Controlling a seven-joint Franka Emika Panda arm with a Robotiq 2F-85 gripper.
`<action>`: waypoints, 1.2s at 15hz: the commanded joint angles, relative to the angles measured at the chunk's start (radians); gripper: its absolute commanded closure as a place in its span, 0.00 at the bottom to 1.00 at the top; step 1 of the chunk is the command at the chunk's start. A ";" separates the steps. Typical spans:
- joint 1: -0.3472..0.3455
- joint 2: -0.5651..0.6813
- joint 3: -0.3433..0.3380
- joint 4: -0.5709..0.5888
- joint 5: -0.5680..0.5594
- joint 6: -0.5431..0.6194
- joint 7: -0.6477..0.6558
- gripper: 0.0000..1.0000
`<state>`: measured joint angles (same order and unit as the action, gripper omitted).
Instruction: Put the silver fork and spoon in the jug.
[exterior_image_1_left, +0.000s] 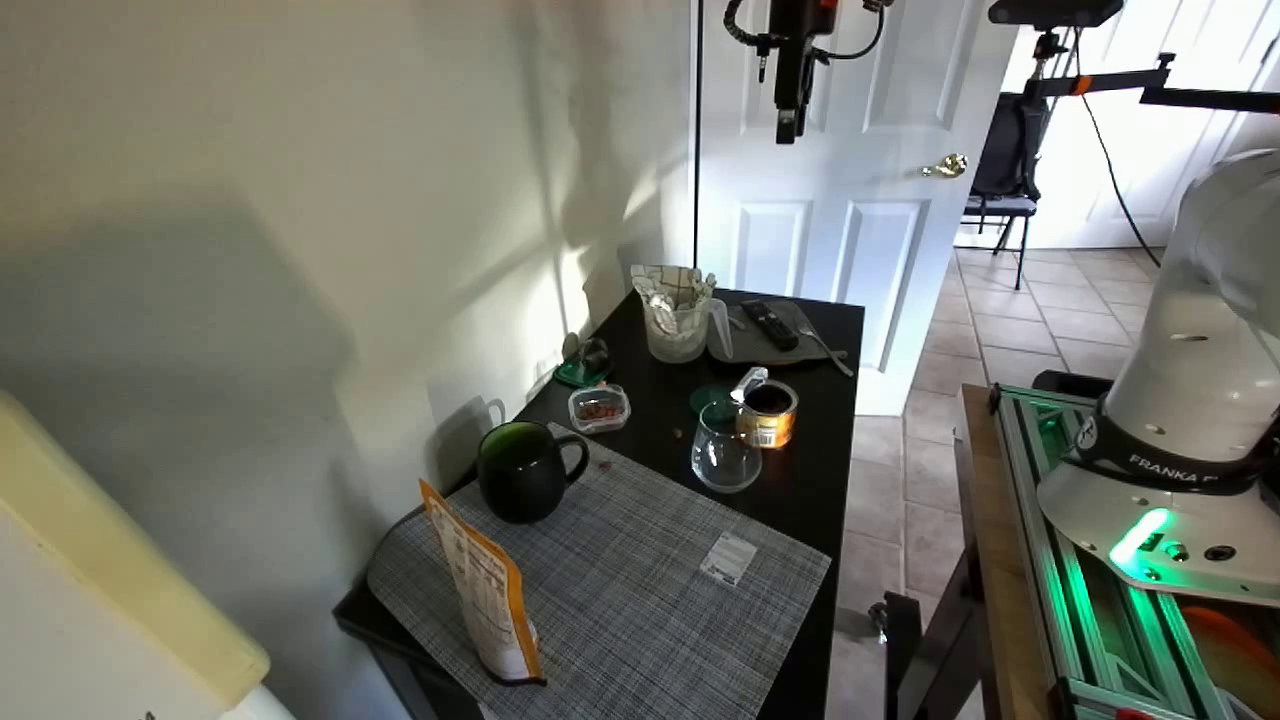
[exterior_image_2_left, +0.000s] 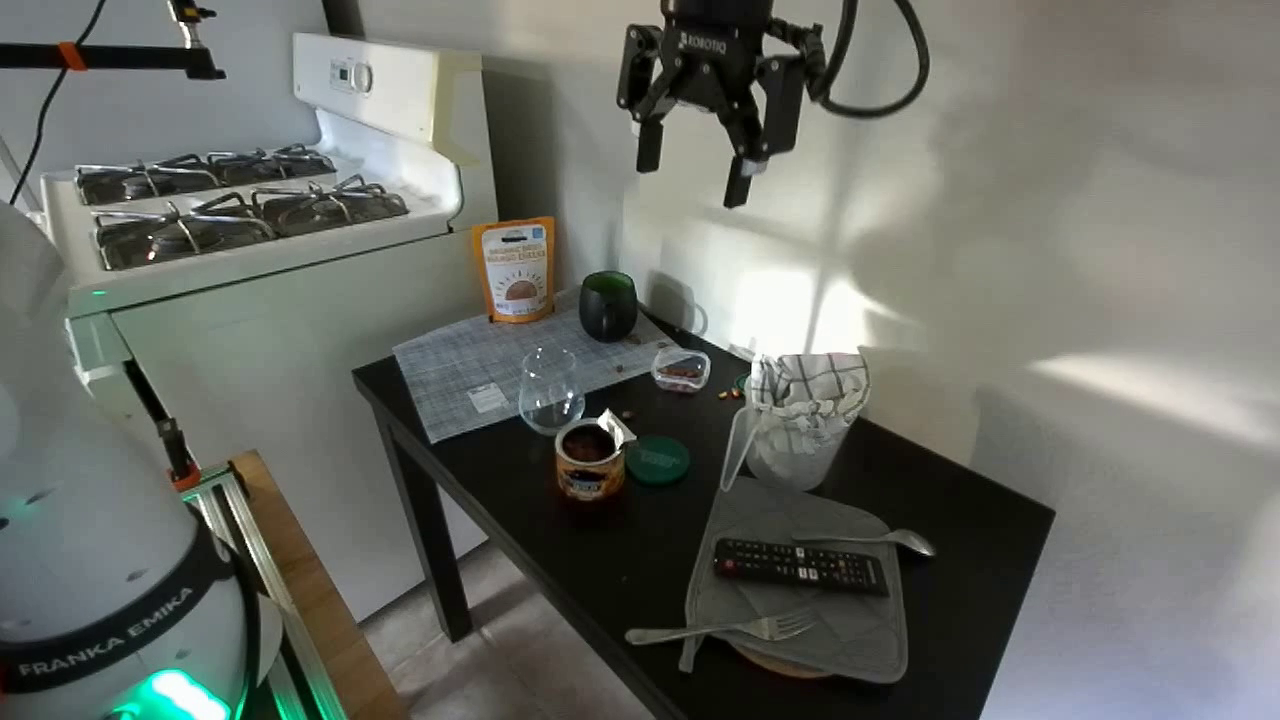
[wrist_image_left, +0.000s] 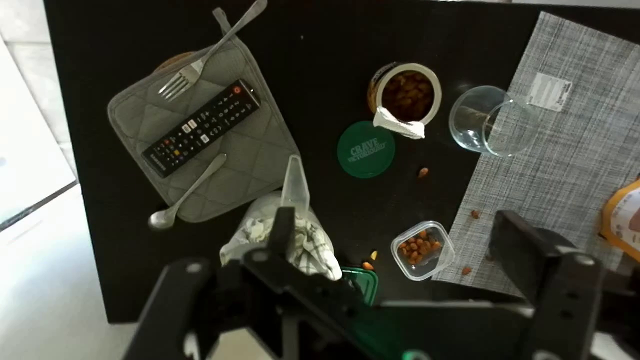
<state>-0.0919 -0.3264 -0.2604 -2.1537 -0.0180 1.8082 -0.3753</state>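
The silver fork (exterior_image_2_left: 715, 630) lies on the grey pot holder (exterior_image_2_left: 860, 645), its handle past the edge; it also shows in the wrist view (wrist_image_left: 212, 52). The silver spoon (exterior_image_2_left: 865, 541) lies on the same pot holder, its bowl over the edge; the wrist view shows it too (wrist_image_left: 193, 187). The jug (exterior_image_2_left: 790, 460) is whitish and translucent, stands upright behind the pot holder and has a checked cloth (exterior_image_2_left: 815, 385) stuffed in its mouth. My gripper (exterior_image_2_left: 694, 170) is open and empty, high above the table. In the wrist view a finger partly hides the jug (wrist_image_left: 267, 202).
A black remote (exterior_image_2_left: 800, 567) lies between fork and spoon. Nearby are an open can (exterior_image_2_left: 590, 470), a green lid (exterior_image_2_left: 657, 460), a clear glass (exterior_image_2_left: 552, 395) and a small nut container (exterior_image_2_left: 682, 372). A dark mug (exterior_image_2_left: 608, 308) and a pouch (exterior_image_2_left: 517, 270) stand farther off. A wall (exterior_image_2_left: 1000, 350) borders the table.
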 joint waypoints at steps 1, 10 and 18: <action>-0.059 0.050 -0.069 -0.080 0.093 0.105 -0.004 0.00; -0.157 0.384 -0.085 -0.107 0.113 0.295 0.142 0.00; -0.208 0.467 -0.068 -0.095 0.100 0.289 0.165 0.00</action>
<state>-0.2785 0.1417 -0.3496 -2.2511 0.0859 2.0997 -0.2139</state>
